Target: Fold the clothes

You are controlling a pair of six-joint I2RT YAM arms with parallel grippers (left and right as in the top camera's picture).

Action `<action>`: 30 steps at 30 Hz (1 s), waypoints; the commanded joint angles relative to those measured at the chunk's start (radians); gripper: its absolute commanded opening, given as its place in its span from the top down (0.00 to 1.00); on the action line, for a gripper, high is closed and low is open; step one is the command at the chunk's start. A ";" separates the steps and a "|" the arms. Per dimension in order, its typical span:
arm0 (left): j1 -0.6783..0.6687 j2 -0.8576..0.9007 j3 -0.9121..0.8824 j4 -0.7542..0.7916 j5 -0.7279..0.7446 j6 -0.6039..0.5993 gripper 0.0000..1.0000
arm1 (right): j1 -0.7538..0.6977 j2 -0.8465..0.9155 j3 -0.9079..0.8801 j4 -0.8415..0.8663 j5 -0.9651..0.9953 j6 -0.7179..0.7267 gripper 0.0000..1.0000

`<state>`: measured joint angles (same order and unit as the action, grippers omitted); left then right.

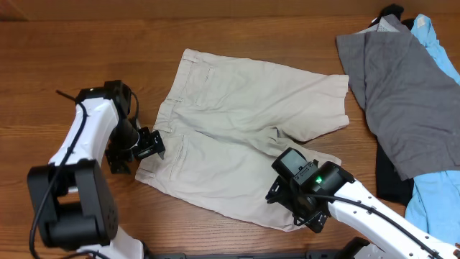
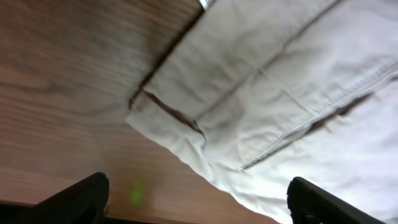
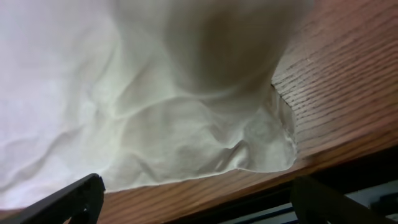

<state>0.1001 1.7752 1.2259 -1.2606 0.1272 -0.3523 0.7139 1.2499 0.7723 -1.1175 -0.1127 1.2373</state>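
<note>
The beige shorts [image 1: 244, 122] lie spread flat on the wooden table [image 1: 86, 57], waistband to the left, legs to the right. My left gripper [image 1: 149, 146] is open and empty, hovering at the near waistband corner; its wrist view shows that corner and a pocket seam [image 2: 261, 106] between the open fingers [image 2: 199, 202]. My right gripper [image 1: 305, 211] is open and empty above the near leg's hem at the table's front edge; its wrist view shows the wrinkled hem corner [image 3: 205, 143] between the fingers [image 3: 199, 202].
A larger grey garment [image 1: 410, 93] lies at the right, over a light blue garment [image 1: 435, 198] and something black [image 1: 392, 180]. The table's front edge runs just below the near leg's hem [image 3: 348, 149].
</note>
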 commanded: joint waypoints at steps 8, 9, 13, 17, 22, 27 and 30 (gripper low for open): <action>0.004 -0.377 -0.362 0.217 0.003 -0.442 0.22 | 0.002 -0.010 -0.009 0.017 0.044 0.103 0.00; 0.004 -0.384 -0.392 0.247 0.003 -0.470 0.24 | 0.002 -0.010 -0.011 0.017 0.044 0.103 0.00; 0.004 -0.368 -0.505 0.399 0.038 -0.555 0.29 | 0.002 -0.009 -0.014 0.012 0.044 0.103 0.00; 0.004 -0.345 -0.539 0.484 0.042 -0.572 0.31 | 0.002 -0.009 -0.014 0.012 0.043 0.102 0.00; 0.004 -0.288 -0.539 0.561 0.039 -0.573 0.33 | 0.002 -0.009 -0.014 0.012 0.042 0.103 0.00; 0.004 -0.163 -0.539 0.643 0.058 -0.572 0.59 | 0.002 -0.009 -0.014 0.004 0.032 0.102 0.00; 0.004 -0.116 -0.539 0.660 0.058 -0.571 0.89 | 0.002 -0.009 -0.014 -0.020 0.026 0.103 0.00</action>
<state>0.1055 1.5543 0.7238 -0.6399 0.1780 -0.9226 0.7139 1.2499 0.7628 -1.1194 -0.0883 1.3312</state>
